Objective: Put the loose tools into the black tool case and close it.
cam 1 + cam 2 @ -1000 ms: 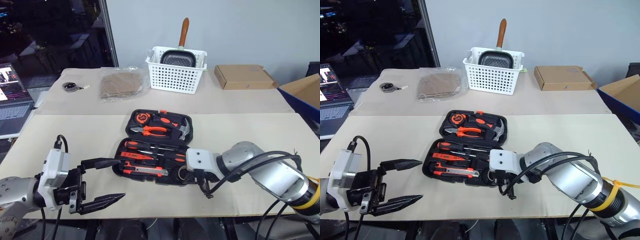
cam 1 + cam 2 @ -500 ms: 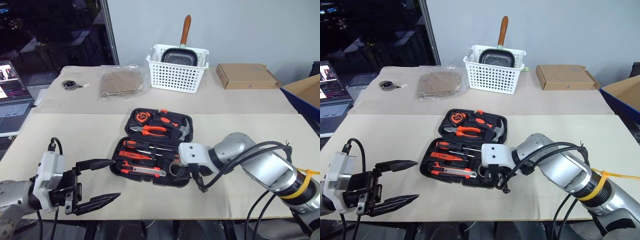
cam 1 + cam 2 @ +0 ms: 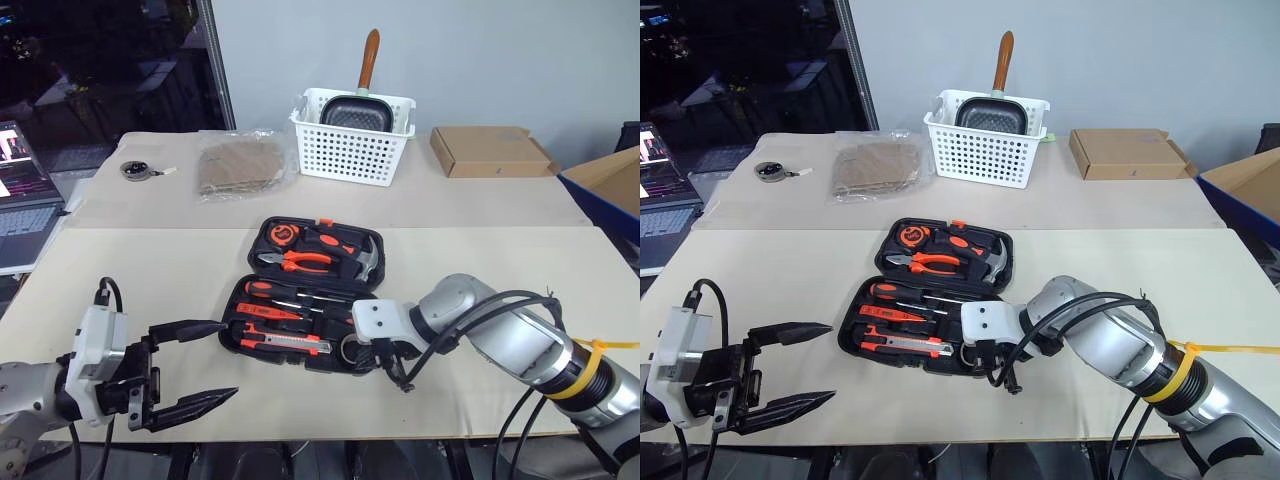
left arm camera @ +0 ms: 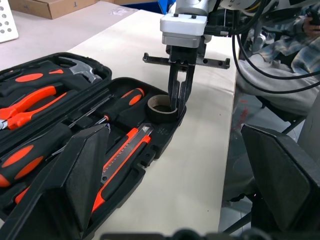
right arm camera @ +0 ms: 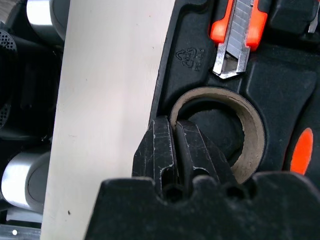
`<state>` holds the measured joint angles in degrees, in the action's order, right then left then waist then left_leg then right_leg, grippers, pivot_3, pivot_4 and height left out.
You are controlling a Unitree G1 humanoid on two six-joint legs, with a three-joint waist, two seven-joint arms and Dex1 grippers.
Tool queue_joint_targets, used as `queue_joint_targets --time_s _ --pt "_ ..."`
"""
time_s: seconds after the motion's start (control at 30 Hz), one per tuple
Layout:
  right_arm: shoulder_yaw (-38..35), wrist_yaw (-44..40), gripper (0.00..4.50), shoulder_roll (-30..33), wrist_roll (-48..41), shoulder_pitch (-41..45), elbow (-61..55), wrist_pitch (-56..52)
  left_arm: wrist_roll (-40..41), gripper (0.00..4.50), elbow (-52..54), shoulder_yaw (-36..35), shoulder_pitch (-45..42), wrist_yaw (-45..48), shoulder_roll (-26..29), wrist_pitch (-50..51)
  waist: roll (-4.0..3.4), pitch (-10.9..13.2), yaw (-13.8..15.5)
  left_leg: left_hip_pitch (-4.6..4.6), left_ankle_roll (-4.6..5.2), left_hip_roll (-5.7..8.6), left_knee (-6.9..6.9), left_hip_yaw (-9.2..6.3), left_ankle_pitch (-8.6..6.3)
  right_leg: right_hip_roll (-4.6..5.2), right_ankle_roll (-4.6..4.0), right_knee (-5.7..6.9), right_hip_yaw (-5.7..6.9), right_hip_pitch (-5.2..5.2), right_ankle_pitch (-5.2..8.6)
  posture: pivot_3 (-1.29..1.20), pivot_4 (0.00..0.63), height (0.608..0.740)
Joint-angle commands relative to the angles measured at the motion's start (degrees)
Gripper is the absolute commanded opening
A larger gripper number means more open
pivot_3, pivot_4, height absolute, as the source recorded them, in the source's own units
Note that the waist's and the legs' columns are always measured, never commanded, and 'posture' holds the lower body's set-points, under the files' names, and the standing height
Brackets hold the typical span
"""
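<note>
The black tool case [image 3: 232, 325] lies open mid-table, its lid flat behind it. In its near half lie two long screwdrivers [image 3: 268, 290], a slim tester screwdriver [image 3: 268, 312] and the utility knife [image 3: 292, 343]. The beige tape roll [image 4: 159, 107] sits in the near right corner recess. My right gripper [image 4: 179, 102] points down there, shut on the roll's wall [image 5: 250, 135], one finger inside the ring and one outside. My left gripper [image 3: 230, 360] hovers open over the table's front left, apart from the case.
Pliers [image 3: 300, 262], a hammer [image 3: 365, 258] and a tape measure [image 3: 285, 235] fill the lid. At the back stand a white basket [image 3: 350, 150] holding a pan, a cardboard box [image 3: 490, 152] and a plastic bag [image 3: 240, 168]. A laptop [image 3: 20, 200] sits far left. A person [image 4: 280, 45] sits near my right arm.
My right wrist has turned a little over the case's near right corner, still on the tape roll. The left arm has kept still. The view has shifted slightly.
</note>
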<state>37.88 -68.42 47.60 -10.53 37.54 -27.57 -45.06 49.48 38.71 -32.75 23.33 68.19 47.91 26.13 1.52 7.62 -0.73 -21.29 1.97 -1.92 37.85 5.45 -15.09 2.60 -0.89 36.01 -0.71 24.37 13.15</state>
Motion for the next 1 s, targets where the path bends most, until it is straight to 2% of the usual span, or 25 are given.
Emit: queue_joint_targets --time_s 0.03,0.1,0.2,0.23,0.33,0.47,0.57,0.7,0.8,0.87,1.0 --pt "-3.8 0.1 1.29 -1.2 -1.4 -0.4 -0.4 1.7 -0.1 4.50 0.3 -0.5 -0.1 -0.9 -0.3 -0.8 0.00 0.0 0.0 0.00 0.00 0.00 0.00 0.00 0.00 0.00 0.00 0.00 0.00 0.00 0.00 0.00 0.150 0.740" --pt "-8.6 0.2 1.91 -2.5 -5.7 -0.8 -1.3 -0.9 0.9 4.50 0.2 -0.3 -0.8 -3.2 -0.7 0.6 0.00 0.0 0.0 -0.01 -0.02 -0.01 0.00 -0.01 -0.02 -0.01 0.00 0.00 0.00 0.00 0.00 0.00 0.150 0.740" --pt "-17.9 1.1 1.91 -5.4 -14.7 -0.7 -2.7 -7.8 2.2 4.50 0.2 0.8 -3.6 -11.8 -1.8 4.4 0.03 0.0 0.1 -0.02 -0.02 -0.01 0.00 -0.04 -0.02 -0.01 -0.01 0.02 -0.01 0.00 0.00 0.00 0.150 0.740" --pt "-21.2 2.8 1.91 -6.9 -16.8 -0.6 -2.4 -9.7 2.3 4.50 0.2 1.8 -6.3 -17.8 -2.6 6.8 0.04 0.0 0.1 -0.02 -0.03 -0.01 0.00 -0.07 -0.02 0.00 0.00 0.04 -0.02 -0.01 -0.01 0.00 0.150 0.740" --pt "-28.6 12.1 1.91 -12.5 -17.4 0.0 2.2 -13.5 5.6 4.50 -2.3 5.7 -18.9 -36.7 -4.2 16.6 0.15 0.1 0.6 0.05 -0.05 -0.01 0.02 -0.21 0.00 0.07 0.01 0.08 -0.06 -0.15 -0.03 0.00 0.150 0.740" --pt "-30.6 22.2 1.91 -16.9 -13.0 3.1 11.5 -14.8 8.2 4.50 -10.7 12.5 -36.9 -51.9 -2.9 33.9 0.24 0.0 0.8 0.08 -0.24 0.02 0.03 -0.24 0.14 -0.02 -0.01 0.12 -0.04 -0.20 -0.18 0.00 0.150 0.740" --pt "-29.1 26.2 1.91 -17.7 -10.5 7.5 19.5 -18.2 5.9 4.50 -21.9 18.5 -50.6 -55.3 -4.9 41.8 0.25 0.0 0.6 0.03 -0.26 0.15 0.03 -0.17 0.17 -0.09 0.05 0.12 -0.03 -0.12 -0.22 0.00 0.150 0.740" --pt "-30.5 30.5 1.91 -20.5 -10.1 12.4 28.0 -22.8 -0.9 4.50 -36.7 22.9 -60.8 -58.9 -9.0 45.8 0.24 0.1 -0.3 -0.07 -0.23 0.20 0.01 -0.17 0.15 -0.10 0.09 0.11 -0.03 -0.03 -0.24 0.00 0.150 0.740" --pt "-30.9 34.1 1.91 -21.2 -8.1 14.7 32.9 -23.9 -6.0 4.50 -45.8 27.1 -66.2 -55.6 -9.7 44.0 0.23 0.0 -0.6 -0.51 -0.33 0.14 -0.04 -0.23 0.21 -0.20 0.09 0.20 0.00 0.27 -0.24 0.00 0.150 0.740" --pt "-31.0 35.3 1.91 -20.9 -7.7 15.2 34.0 -24.9 -8.6 4.50 -51.0 29.4 -69.3 -52.4 -9.7 42.9 0.22 0.0 -0.4 -1.16 -0.86 0.21 -0.03 -0.20 0.51 -0.12 0.10 0.27 0.01 0.96 -0.24 0.00 0.150 0.740" --pt "-31.9 36.7 1.91 -19.4 -7.5 14.1 34.9 -28.6 -14.5 4.50 -60.4 34.0 -74.1 -46.0 -9.9 39.5 0.22 0.0 -0.1 -1.60 -0.90 0.24 -0.01 -0.21 0.53 -0.04 0.13 0.24 0.11 1.35 -0.26 0.00 0.150 0.740"
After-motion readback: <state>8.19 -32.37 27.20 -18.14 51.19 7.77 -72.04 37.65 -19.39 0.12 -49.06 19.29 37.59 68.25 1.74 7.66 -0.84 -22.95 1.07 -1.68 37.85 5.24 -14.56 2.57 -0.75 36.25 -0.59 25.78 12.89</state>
